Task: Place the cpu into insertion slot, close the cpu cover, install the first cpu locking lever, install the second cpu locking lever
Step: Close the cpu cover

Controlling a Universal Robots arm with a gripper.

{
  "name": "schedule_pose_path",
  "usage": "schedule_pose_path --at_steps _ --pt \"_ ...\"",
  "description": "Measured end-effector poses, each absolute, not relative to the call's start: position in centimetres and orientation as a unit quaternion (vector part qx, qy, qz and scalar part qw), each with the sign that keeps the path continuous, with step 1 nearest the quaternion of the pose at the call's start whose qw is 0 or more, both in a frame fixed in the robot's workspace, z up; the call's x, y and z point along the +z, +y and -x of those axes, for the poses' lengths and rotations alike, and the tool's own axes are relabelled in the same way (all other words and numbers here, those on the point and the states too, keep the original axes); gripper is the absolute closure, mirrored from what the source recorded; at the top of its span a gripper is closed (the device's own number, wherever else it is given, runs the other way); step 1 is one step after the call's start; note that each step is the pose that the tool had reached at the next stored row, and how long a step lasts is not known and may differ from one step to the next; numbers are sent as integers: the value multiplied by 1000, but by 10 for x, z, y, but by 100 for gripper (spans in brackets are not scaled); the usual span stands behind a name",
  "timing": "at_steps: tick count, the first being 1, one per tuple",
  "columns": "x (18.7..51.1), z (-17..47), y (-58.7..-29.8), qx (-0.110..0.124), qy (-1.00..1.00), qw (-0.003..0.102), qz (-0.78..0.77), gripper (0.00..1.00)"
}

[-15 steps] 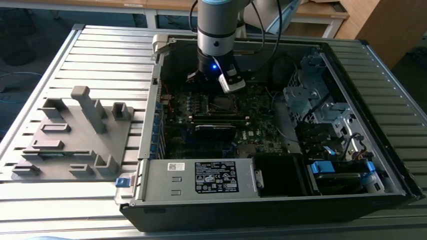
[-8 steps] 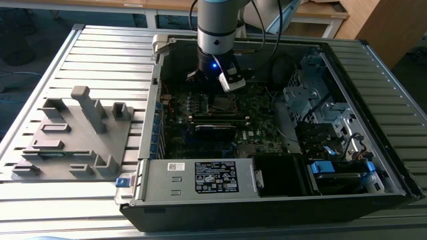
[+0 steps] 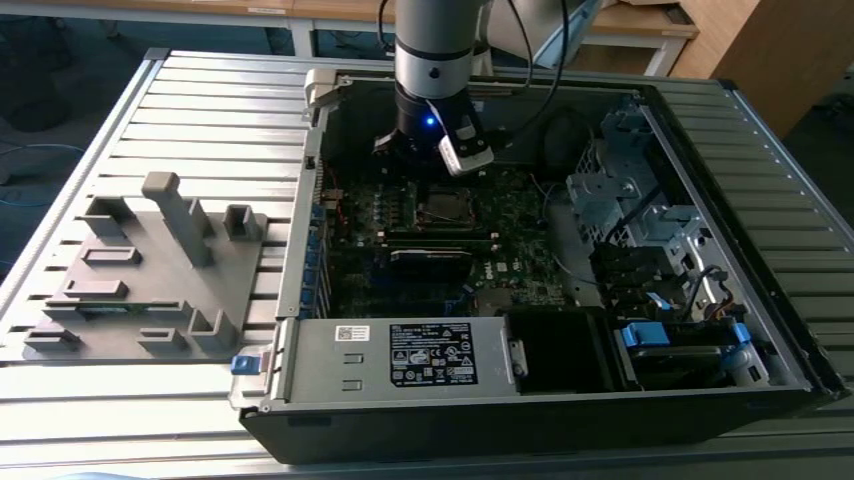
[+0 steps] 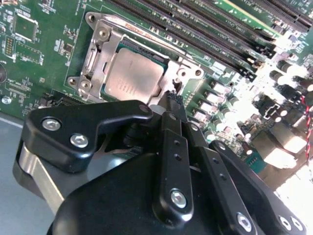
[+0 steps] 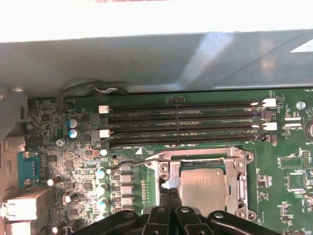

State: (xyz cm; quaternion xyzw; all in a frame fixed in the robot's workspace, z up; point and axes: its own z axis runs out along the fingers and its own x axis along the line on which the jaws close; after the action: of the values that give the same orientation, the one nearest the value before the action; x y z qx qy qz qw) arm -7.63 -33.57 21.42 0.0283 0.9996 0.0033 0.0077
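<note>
Second wrist view shows the gripper [image 4: 172, 99] beside the cpu cover [image 4: 93, 58].

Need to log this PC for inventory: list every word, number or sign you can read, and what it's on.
Large label on the power supply box: print too small to read.
Small white sticker beside it: unreadable.
cpu top: faint markings, blurred.
White lettering by the memory slots: too small.
The DELL logo on the motherboard can be quoted reliably.
</note>
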Motion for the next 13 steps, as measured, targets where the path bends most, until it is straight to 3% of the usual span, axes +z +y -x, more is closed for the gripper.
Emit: schedule_pose_path --at_steps 13 --pt "214 52 -336 3 1000 8 -28 89"
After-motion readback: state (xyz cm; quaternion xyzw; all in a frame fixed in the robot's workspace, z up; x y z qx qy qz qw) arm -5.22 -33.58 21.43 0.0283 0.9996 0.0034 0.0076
